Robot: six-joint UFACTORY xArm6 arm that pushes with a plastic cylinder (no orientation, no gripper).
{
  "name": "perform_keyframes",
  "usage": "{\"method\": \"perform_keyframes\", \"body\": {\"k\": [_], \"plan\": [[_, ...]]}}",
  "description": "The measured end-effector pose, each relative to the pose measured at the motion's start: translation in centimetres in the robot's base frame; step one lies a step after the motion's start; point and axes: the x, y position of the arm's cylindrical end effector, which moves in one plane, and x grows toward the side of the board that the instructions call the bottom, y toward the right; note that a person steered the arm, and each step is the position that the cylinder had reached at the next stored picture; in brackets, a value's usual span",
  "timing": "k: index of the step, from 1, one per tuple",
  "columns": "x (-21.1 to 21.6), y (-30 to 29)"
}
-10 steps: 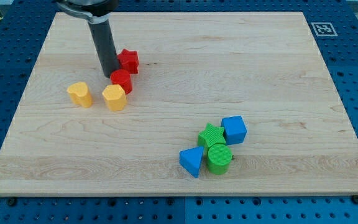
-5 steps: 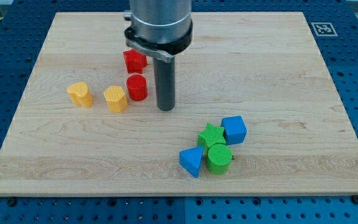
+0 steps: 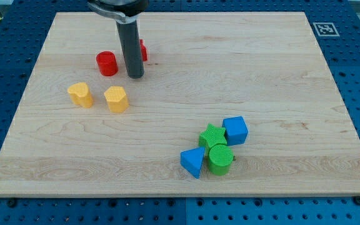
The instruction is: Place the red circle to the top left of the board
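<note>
You see my tip (image 3: pixel 135 75) just right of the red circle (image 3: pixel 107 63), with another red block (image 3: pixel 142 50) partly hidden behind the rod.

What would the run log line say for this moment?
tip: just right of red circle | red circle: upper left area, short of corner | other red block: behind rod | yellow pair: untouched below

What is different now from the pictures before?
The red circle moved up and toward the view's left, away from the yellow blocks. My tip came from the circle's lower right to just right of it, hiding most of the other red block. Green and blue blocks stayed.
</note>
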Motion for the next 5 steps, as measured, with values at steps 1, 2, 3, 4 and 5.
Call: {"method": "perform_keyframes", "body": {"k": [1, 2, 3, 4, 5], "plan": [[0.2, -2.3], [-1.2, -5.9], [-5.6, -6.8], [-8.4, -6.8], [-5.1, -6.8]]}}
